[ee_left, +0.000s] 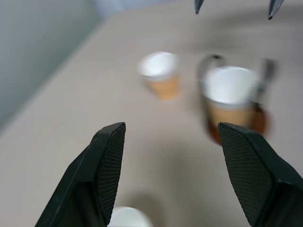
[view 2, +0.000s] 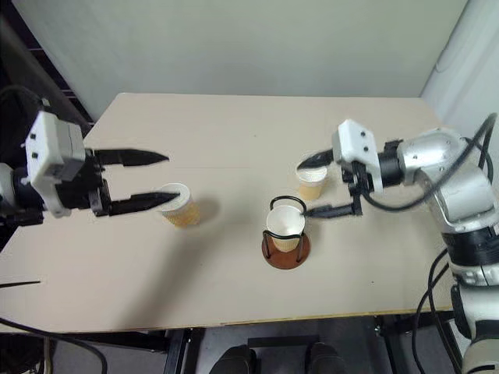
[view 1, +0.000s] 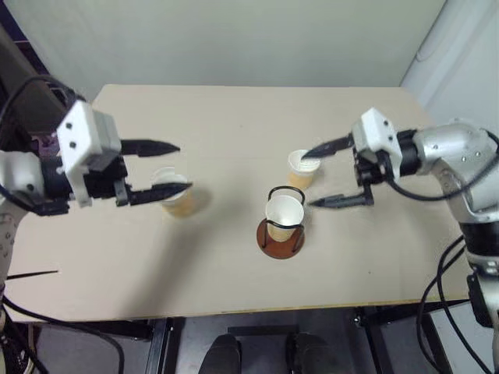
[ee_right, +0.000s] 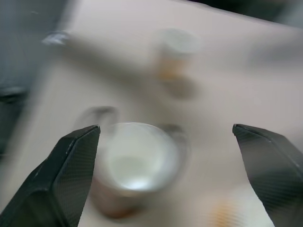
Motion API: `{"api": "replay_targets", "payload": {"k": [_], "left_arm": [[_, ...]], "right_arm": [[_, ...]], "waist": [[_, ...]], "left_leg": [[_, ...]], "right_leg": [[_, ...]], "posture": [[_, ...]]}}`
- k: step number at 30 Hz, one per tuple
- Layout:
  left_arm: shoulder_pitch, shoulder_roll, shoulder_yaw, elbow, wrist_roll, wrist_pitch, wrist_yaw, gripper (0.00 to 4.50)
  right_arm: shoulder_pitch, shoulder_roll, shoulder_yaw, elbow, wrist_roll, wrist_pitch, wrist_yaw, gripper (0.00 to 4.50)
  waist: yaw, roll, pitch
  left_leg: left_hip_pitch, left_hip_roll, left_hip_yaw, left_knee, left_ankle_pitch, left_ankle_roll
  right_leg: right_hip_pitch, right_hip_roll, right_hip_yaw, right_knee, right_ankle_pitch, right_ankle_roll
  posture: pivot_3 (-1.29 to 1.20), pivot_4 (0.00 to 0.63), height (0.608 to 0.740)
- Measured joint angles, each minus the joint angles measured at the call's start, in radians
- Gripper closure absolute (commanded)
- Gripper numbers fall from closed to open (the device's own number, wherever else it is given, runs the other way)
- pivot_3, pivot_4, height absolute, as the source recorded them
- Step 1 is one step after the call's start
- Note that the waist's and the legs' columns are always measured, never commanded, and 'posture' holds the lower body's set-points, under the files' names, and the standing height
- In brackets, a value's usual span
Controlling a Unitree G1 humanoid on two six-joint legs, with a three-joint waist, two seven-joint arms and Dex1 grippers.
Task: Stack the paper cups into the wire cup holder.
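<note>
One paper cup (view 1: 284, 212) sits upright inside the wire cup holder (view 1: 281, 240) near the table's front middle. A second cup (view 1: 302, 170) stands just behind and to the right of it. My right gripper (view 1: 306, 179) is open and points left; its far fingertip overlaps that cup's rim, its near finger passes beside the holder, and it grips nothing. A third cup (view 1: 176, 195) stands on the left. My left gripper (view 1: 183, 167) is open above it, its near finger crossing the rim. In the left wrist view this cup's rim (ee_left: 127, 217) shows low between the fingers (ee_left: 106, 161).
The tan table (view 1: 234, 117) has free room at the back and between the left cup and the holder. Its front edge lies close below the holder. A grey wall rises behind the table. Black cables hang at both front corners.
</note>
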Motion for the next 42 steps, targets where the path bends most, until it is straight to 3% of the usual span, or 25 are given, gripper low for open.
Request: {"api": "replay_targets", "payload": {"k": [3, 5, 8, 14, 17, 27, 37, 42], "left_arm": [[-0.040, -0.075, -0.130, 0.004, 0.062, 0.013, 0.080, 1.16], [-0.060, -0.114, -0.192, 0.017, 0.087, 0.026, 0.111, 1.16], [-0.089, -0.141, -0.236, 0.024, 0.119, 0.029, 0.132, 1.16], [-0.098, -0.151, -0.250, 0.034, 0.145, 0.047, 0.153, 1.16], [-0.091, -0.150, -0.249, 0.027, 0.146, 0.058, 0.155, 1.16], [-0.052, -0.129, -0.203, -0.034, 0.140, 0.103, 0.157, 1.16], [-0.041, -0.118, -0.183, -0.038, 0.151, 0.101, 0.150, 1.16], [-0.010, -0.073, -0.068, -0.043, 0.069, 0.090, 0.060, 1.16]], "right_arm": [[-0.099, 0.077, 0.042, 0.289, -0.137, -0.158, -0.064, 0.05], [-0.125, 0.129, 0.071, 0.449, -0.199, -0.245, -0.066, 0.05], [-0.164, 0.194, 0.102, 0.648, -0.270, -0.343, -0.068, 0.05], [-0.215, 0.231, 0.103, 0.821, -0.338, -0.456, -0.043, 0.05], [-0.220, 0.255, 0.102, 0.846, -0.355, -0.480, -0.007, 0.68], [-0.201, 0.295, 0.120, 0.891, -0.442, -0.557, -0.017, 4.46], [-0.200, 0.242, 0.056, 0.833, -0.394, -0.545, 0.050, 4.49], [-0.189, 0.126, -0.076, 0.469, -0.146, -0.254, 0.249, 4.49]], "waist": [[-0.001, 0.000, 0.000], [0.001, 0.000, 0.000], [0.001, 0.001, 0.000], [0.005, 0.001, 0.000], [0.005, 0.001, 0.000], [0.005, 0.001, 0.000], [0.005, 0.001, 0.000], [0.003, 0.001, 0.000]], "left_leg": [[-0.001, 0.001, -0.002, -0.001, 0.000, 0.000], [-0.002, 0.001, -0.002, -0.001, 0.001, 0.000], [-0.006, 0.001, -0.002, -0.004, 0.002, -0.003], [-0.010, 0.002, -0.001, -0.010, 0.010, -0.016], [-0.010, 0.003, 0.000, -0.012, 0.012, -0.020], [-0.010, 0.004, 0.000, -0.011, 0.010, -0.017], [-0.009, 0.005, 0.000, -0.012, 0.010, -0.012], [-0.010, 0.006, 0.002, -0.013, 0.020, -0.021]], "right_leg": [[-0.002, 0.000, -0.001, 0.000, 0.004, -0.003], [-0.004, 0.001, -0.001, 0.001, 0.008, 0.004], [-0.009, 0.001, -0.001, 0.001, 0.009, 0.005], [-0.014, 0.002, -0.001, -0.002, 0.009, 0.005], [-0.014, 0.002, -0.001, -0.002, 0.009, 0.005], [-0.015, 0.002, -0.001, -0.003, 0.009, 0.005], [-0.015, 0.002, -0.002, 0.000, 0.012, 0.002], [-0.015, 0.004, -0.002, -0.002, 0.011, 0.000]], "posture": [[0.00, 0.150, 0.740], [0.00, 0.150, 0.740], [0.00, 0.150, 0.740], [0.00, 0.150, 0.740], [0.00, 0.150, 0.740], [0.00, 0.150, 0.740], [0.00, 0.150, 0.740], [0.00, 0.150, 0.740]]}}
